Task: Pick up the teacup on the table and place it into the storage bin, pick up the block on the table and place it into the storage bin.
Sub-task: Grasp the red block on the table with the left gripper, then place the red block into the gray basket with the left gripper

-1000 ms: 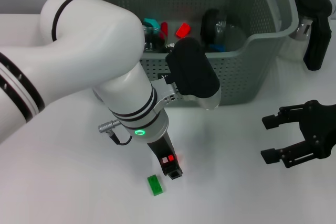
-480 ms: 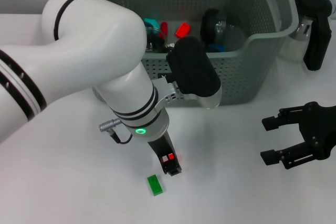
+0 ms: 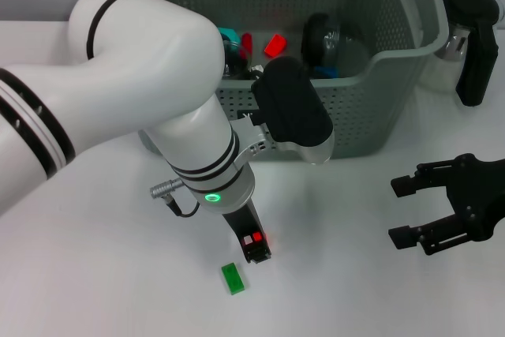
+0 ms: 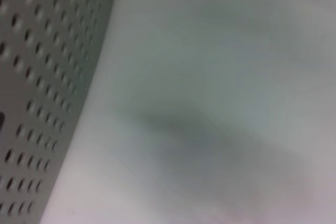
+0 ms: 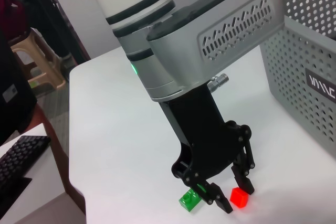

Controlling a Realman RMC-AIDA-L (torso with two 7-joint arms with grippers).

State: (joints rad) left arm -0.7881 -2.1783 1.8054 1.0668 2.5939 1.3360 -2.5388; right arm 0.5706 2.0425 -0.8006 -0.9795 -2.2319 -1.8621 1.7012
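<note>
Left claw (image 5: 231, 196) slightly shifted, red block (image 5: 239, 197) between fingers

Storage bin (image 3: 359, 128) at twelve o'clock on the table (image 3: 95, 274); two blocks at six, left gripper (image 5: 228, 195) over them

The left arm reaches across in front of the storage bin (image 3: 379, 84), its white forearm bent down so the wrist points at the worktop (image 3: 95, 274). The left gripper (image 5: 224, 199) hangs just above the surface, jaws spread with the tips apart. The right gripper (image 3: 406, 211) sits off to the bin's right, raised and tilted downward, jaws wide open, holding nothing.
</note>
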